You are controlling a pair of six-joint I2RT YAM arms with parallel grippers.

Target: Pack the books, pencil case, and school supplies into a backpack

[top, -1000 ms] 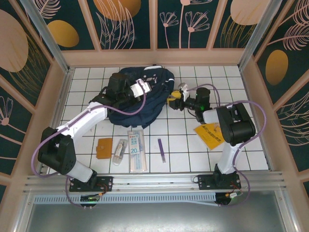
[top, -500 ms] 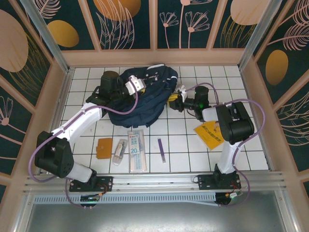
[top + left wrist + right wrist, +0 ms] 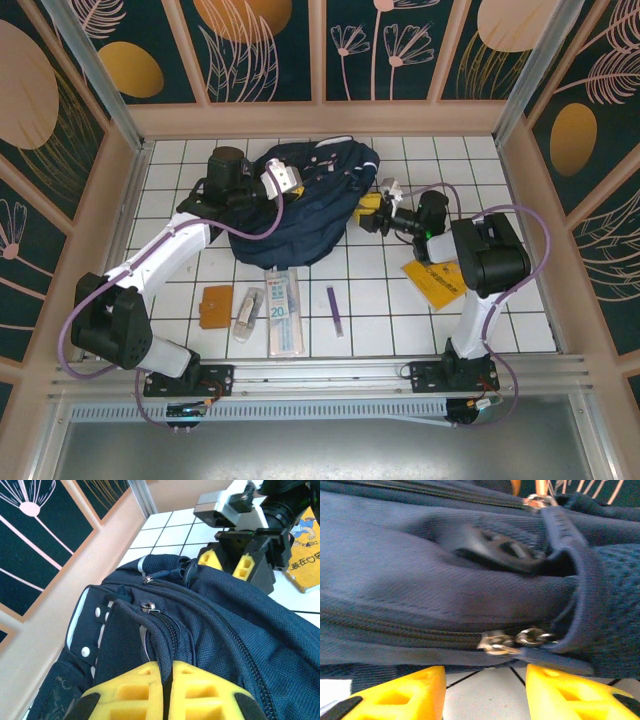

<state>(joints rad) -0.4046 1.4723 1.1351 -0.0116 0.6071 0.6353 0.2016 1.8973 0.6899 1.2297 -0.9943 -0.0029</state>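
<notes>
My left tool was clamped tight on a fold of the navy backpack, which lay at the far side of the tabletop. My right tool stood partly open and empty beside its zipper pulls. The clear pack read "20"; the yellow booklet bore dark Chinese characters.

Open tiles lie between backpack and pen

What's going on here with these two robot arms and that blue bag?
The left gripper is pinching a fold of the navy backpack. The right gripper sits open at the bag's side, right by the zipper pulls. The yellow booklet, orange book, pen, long clear pack and small packet lie on the table, not yet packed.
</notes>
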